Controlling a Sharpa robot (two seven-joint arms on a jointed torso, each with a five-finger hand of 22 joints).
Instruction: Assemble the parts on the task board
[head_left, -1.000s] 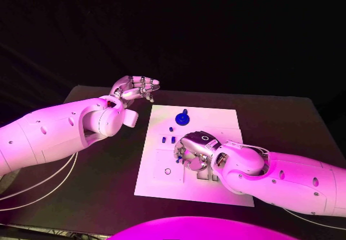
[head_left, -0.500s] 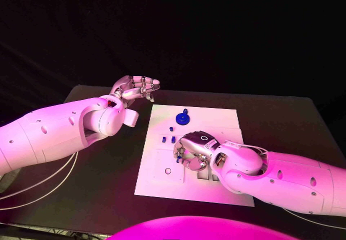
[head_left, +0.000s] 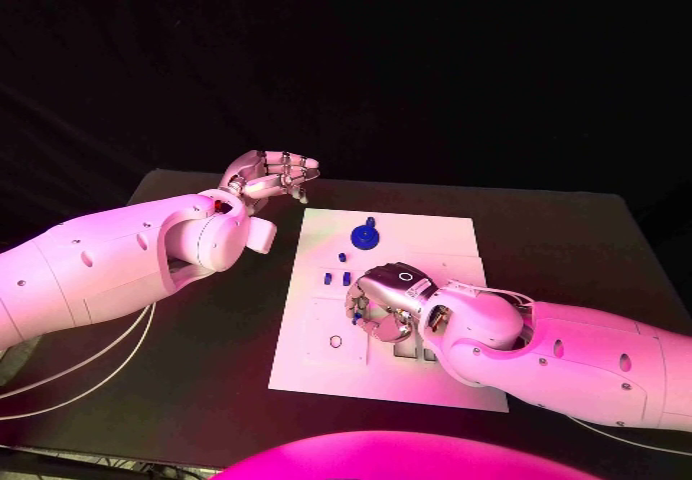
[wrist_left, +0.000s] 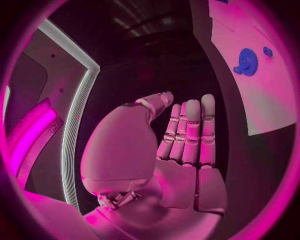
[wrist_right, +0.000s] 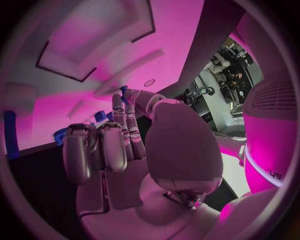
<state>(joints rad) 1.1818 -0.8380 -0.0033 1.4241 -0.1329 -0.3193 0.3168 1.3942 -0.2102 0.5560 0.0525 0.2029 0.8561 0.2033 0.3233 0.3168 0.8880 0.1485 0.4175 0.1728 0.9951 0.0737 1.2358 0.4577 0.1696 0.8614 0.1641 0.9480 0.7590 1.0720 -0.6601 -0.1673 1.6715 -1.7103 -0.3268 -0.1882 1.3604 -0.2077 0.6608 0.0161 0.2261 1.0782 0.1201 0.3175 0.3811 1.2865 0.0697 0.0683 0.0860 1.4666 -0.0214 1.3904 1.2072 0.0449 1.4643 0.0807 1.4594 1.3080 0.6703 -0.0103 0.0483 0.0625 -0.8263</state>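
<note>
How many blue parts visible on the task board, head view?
5: a gear-shaped part near the far edge, three small parts below it, and one at the right hand. That hand may hide more.

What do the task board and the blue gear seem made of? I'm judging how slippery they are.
Task board: looks like rigid matte white plastic or coated plate, flat with no glare. Blue gear: probably moulded or printed plastic, uniformly opaque; its finish is unclear.
</note>
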